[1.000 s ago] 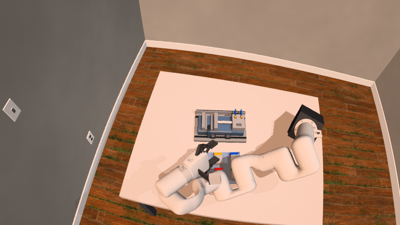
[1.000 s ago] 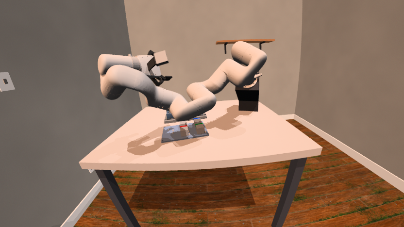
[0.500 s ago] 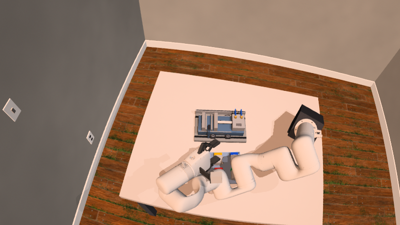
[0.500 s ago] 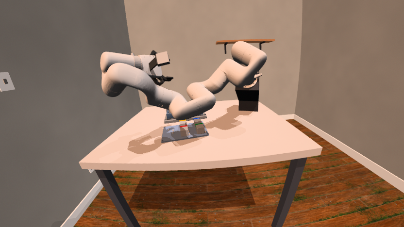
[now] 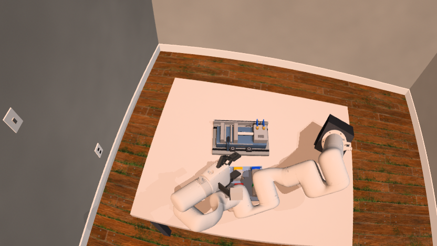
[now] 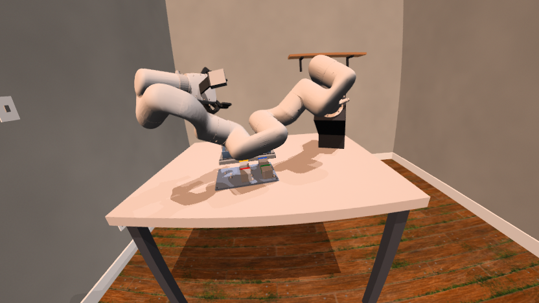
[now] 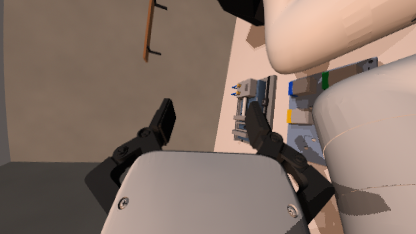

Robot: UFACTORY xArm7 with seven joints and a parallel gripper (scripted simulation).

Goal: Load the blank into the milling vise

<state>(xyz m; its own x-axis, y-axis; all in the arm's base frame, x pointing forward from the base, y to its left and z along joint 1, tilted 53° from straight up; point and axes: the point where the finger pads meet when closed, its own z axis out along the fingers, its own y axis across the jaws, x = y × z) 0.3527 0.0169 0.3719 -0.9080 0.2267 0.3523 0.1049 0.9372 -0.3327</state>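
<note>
A wooden wall shelf [image 6: 327,55] on black brackets is mounted behind the table's far right corner. Two wall plates [image 5: 12,120] [image 5: 98,150] are seen beyond the left edge, plank flooring [image 6: 433,263] underneath.

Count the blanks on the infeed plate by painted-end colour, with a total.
Green-ended blank: 1
Red-ended blank: 1
Blue-ended blank: 1
Yellow-ended blank: 1
Total: 4, all on the infeed plate; none in the vise.
</note>
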